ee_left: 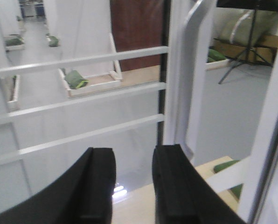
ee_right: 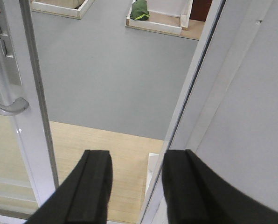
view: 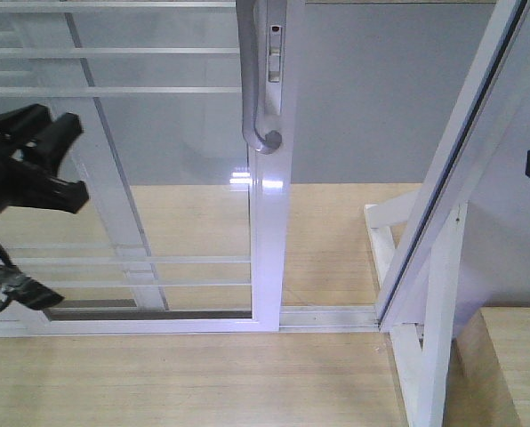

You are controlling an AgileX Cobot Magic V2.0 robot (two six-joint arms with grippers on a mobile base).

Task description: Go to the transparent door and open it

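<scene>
You are right up at the transparent door (view: 267, 231), so the drive to it looks done. I think the door is part way open. There is a gap between its white edge and the frame post (view: 443, 196) at 3 o'clock, and you can see the grey floor (view: 363, 98) through it. Neither gripper holds anything, so if the door must go wider, that push or pull is left to do.

The left gripper (view: 69, 160) sits at 9 o'clock in the front view. Its fingers are apart with nothing between them. The handle (view: 250, 80) is at 12 o'clock, up and to the right of that gripper and well apart from it. In the left wrist view the handle (ee_left: 191, 84) stands at 1 o'clock, past the left gripper (ee_left: 134, 179), not touching.

The right gripper (ee_right: 136, 182) is spread apart and empty too. From it, the handle (ee_right: 8, 107) is off at 10 o'clock, and the gap lies straight ahead at 12 o'clock.
</scene>
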